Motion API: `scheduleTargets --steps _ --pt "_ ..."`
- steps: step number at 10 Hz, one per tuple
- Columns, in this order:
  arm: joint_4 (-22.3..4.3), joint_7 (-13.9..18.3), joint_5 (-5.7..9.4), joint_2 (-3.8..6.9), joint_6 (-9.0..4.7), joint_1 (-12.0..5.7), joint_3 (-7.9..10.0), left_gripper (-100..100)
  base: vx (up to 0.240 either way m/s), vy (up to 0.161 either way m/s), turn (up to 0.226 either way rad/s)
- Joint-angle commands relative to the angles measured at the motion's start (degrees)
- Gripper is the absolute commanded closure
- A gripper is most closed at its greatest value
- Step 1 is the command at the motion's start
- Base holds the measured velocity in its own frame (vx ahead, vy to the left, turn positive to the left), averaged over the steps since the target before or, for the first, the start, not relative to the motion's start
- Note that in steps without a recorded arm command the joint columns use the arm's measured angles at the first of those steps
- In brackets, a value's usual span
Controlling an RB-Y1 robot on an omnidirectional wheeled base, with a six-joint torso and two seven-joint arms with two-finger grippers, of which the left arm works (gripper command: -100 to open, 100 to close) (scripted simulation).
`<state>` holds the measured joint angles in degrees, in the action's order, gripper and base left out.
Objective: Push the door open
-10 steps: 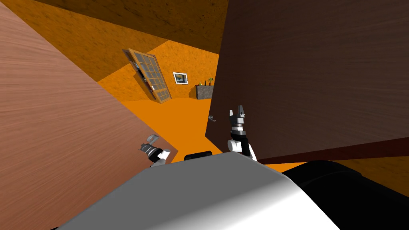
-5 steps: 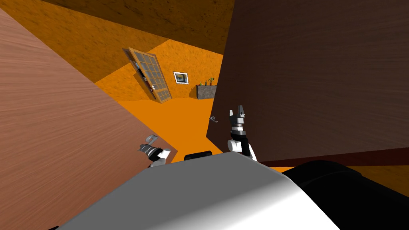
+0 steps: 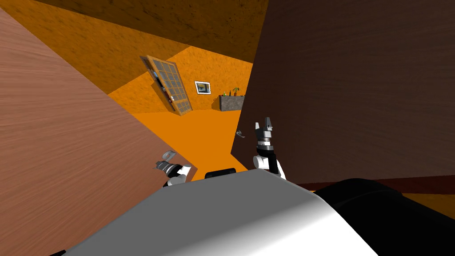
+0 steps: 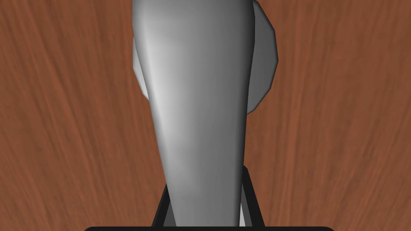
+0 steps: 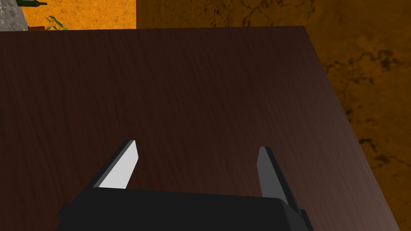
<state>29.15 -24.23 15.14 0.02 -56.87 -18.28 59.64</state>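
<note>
**Change.** The reddish-brown door leaf (image 3: 66, 133) on the left lies as it did a second ago. The left end effector (image 3: 165, 160) remains at its grey lever handle (image 4: 200, 100). In the middle, the gap onto the orange floor (image 3: 200, 133) has widened. The dark door (image 3: 355, 89) on the right has swung further away, and its free edge and small handle (image 3: 240, 134) have shifted right. The right end effector (image 3: 265, 126) is short of the near face of that door; the push is judged effective but the opening only partial.

**Views compared.**
- The left wrist view shows the lever at close range. Dark finger edges flank it and appear clamped on it, though this is not certain at that range.
- The right wrist view shows the fingers (image 5: 122, 164) spread apart and empty in front of the dark panel.
- The head view shows the opening and a glazed door (image 3: 171, 86) on the far wall.
</note>
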Motion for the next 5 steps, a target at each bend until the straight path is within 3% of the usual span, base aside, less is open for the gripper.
scheduleTargets --steps 1,5 --pt "-1.48 -0.19 0.20 1.14 -1.58 -0.98 0.31 100 0.072 0.070 0.011" --pt "-4.02 -1.97 1.45 -0.15 -4.17 -2.88 2.10 100 0.073 0.048 0.016"
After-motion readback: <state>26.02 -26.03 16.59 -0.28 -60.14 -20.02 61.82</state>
